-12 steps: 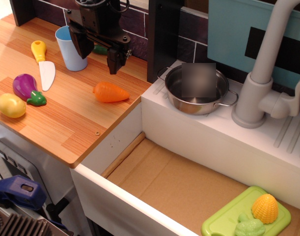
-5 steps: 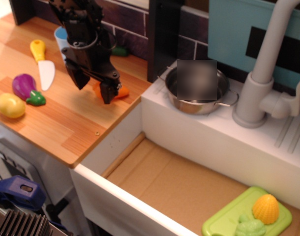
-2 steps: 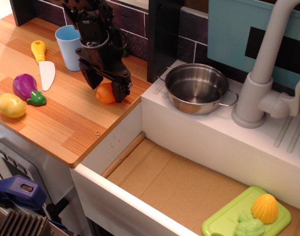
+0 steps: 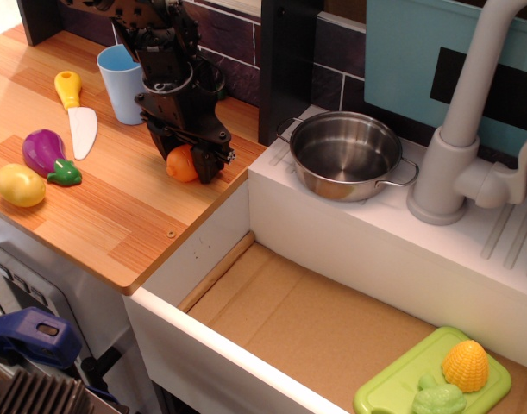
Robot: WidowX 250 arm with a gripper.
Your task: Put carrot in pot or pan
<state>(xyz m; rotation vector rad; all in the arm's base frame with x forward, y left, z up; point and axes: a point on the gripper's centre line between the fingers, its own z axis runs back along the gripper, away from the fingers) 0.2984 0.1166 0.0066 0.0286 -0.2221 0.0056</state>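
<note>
The orange carrot (image 4: 179, 164) lies on the wooden counter (image 4: 116, 216), close to its right edge. My black gripper (image 4: 187, 162) has come down over it, one finger on each side, and the jaws look closed on it; only its left end shows between them. The shiny steel pot (image 4: 332, 181) with two wire loop handles stands empty on the white ledge to the right of the gripper, a little higher than the counter.
A blue cup (image 4: 119, 82), a yellow-handled toy knife (image 4: 77, 116), a purple eggplant (image 4: 42, 152) and a yellow lemon-like toy (image 4: 20, 185) lie to the left. A grey faucet (image 4: 457, 155) stands right of the pot. A green board (image 4: 399, 390) with toy corn (image 4: 466, 365) lies in the sink.
My gripper came down from above the counter onto the carrot. Its fingers narrowed around the carrot since the last frame.
</note>
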